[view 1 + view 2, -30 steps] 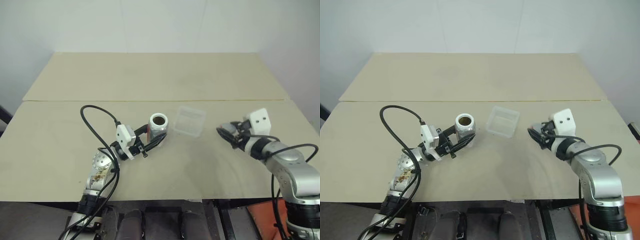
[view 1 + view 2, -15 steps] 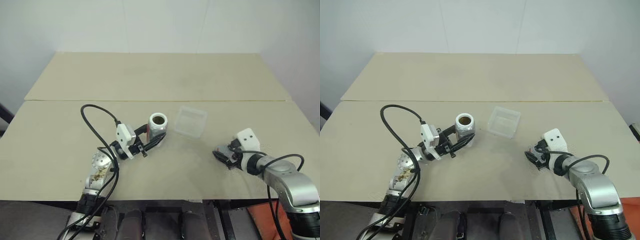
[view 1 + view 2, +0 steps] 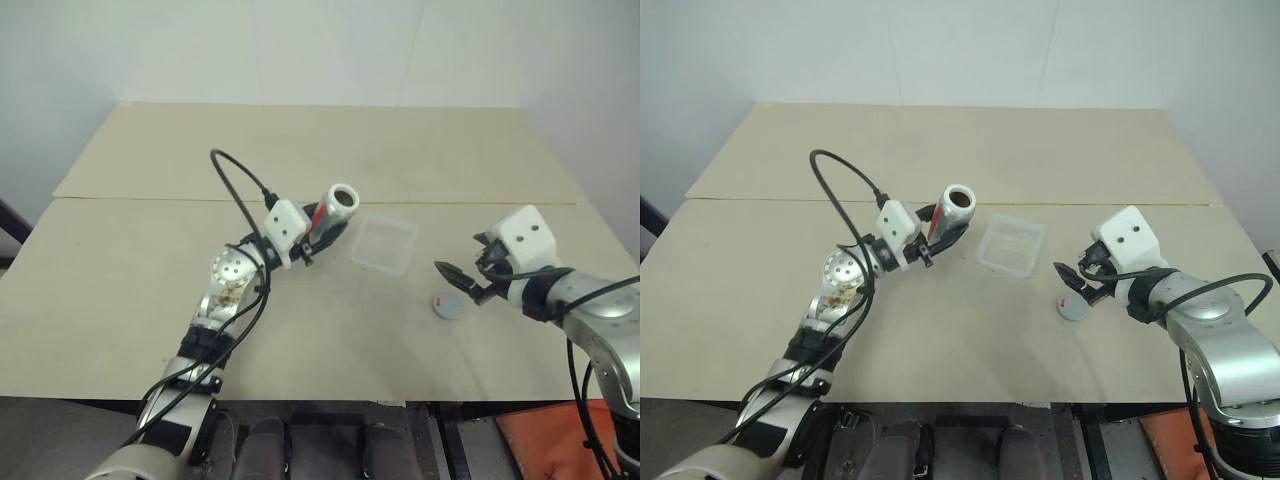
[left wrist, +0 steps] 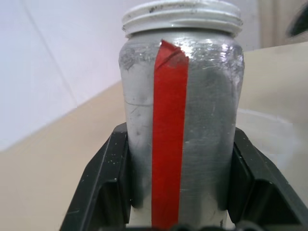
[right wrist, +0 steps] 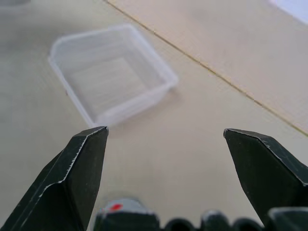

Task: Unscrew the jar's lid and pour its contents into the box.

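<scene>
Raised and tilted toward the box since a second ago: the jar (image 3: pixel 335 208), lidless; the lid (image 3: pixel 450 305) has been set down.

Jar clamped between the closed fingers of the left gripper (image 4: pixel 175 192), mouth still facing mostly up, tipped only slightly toward the clear box (image 3: pixel 384 243), just beside it. Lid lies on the table (image 3: pixel 120 260), near-right of the box, beneath the right gripper (image 3: pixel 462 282), whose fingers are spread wide and empty.

Bright, even, diffuse light from above; soft faint shadows on the table (image 3: pixel 120 290). Head views sharp, no glare. Right wrist view: box (image 5: pixel 111 82) slightly soft, lid (image 5: pixel 122 208) blurred. Left wrist view: jar (image 4: pixel 180 120) sharp, background blurred.
</scene>
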